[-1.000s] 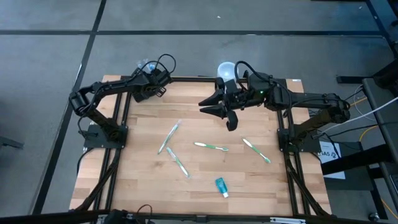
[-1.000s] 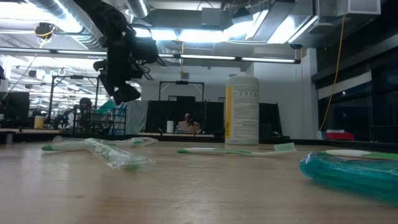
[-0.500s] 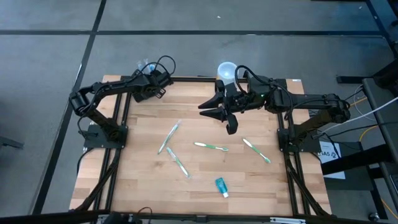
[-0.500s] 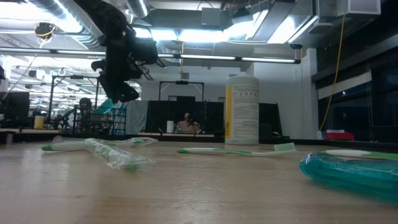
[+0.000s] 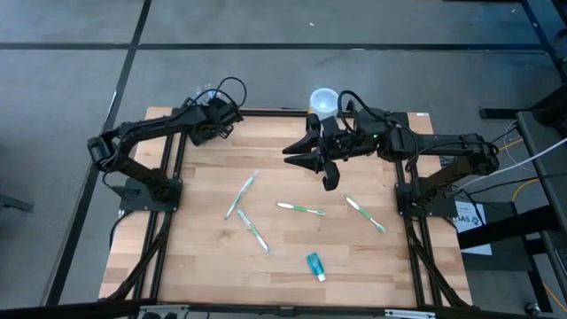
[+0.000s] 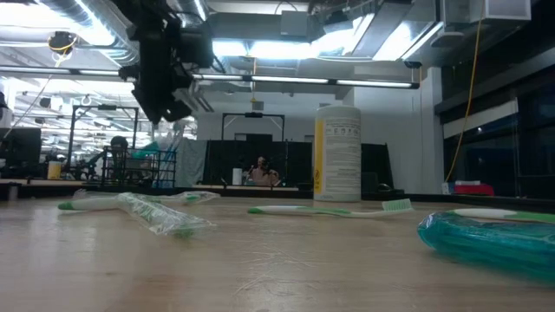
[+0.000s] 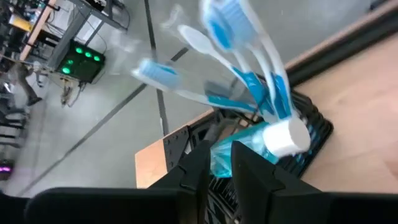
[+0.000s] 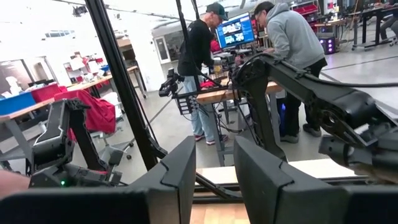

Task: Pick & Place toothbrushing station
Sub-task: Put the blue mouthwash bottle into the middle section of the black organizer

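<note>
Left wrist view: left fingers narrow above the toothbrush holder; next, move away from it. Right fingers part-open above counter.

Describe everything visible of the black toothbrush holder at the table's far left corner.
The small black slotted toothbrush holder sits at the wooden table's far left corner, at its edge. It looks like ribbed plastic. Several blue-and-white toothbrushes stand in it, leaning, beside a teal tube with a white cap. The left gripper is right at it, fingers narrowly apart above the holder, gripping nothing.
</note>
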Robot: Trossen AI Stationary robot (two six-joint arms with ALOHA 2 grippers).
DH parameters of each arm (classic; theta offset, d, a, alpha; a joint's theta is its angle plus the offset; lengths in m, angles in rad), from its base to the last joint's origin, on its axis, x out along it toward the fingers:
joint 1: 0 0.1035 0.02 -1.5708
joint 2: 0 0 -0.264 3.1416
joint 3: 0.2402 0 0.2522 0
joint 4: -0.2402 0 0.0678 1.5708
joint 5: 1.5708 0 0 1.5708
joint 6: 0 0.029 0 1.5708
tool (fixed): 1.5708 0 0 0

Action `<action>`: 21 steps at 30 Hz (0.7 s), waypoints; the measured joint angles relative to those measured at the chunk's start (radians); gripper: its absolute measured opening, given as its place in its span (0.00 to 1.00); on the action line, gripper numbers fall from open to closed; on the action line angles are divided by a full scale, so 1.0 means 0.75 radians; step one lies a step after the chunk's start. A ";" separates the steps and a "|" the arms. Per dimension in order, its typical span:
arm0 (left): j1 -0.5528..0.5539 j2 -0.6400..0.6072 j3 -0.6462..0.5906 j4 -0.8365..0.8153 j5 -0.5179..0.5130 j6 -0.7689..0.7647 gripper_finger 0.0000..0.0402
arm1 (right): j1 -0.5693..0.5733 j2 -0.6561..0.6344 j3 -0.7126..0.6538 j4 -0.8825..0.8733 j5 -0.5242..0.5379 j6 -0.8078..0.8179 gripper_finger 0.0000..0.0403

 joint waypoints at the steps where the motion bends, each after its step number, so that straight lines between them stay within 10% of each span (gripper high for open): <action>1: 0.002 -0.020 0.001 -0.003 0.002 -0.011 0.13 | 0.000 0.000 0.000 0.006 0.000 0.004 0.27; 10: 0.003 -0.123 0.002 0.031 0.175 0.115 0.12 | 0.000 0.000 0.000 0.047 0.000 0.029 0.27; 21: 0.030 -0.063 0.002 0.079 0.216 0.155 0.50 | 0.003 0.000 0.000 0.052 -0.004 0.029 0.27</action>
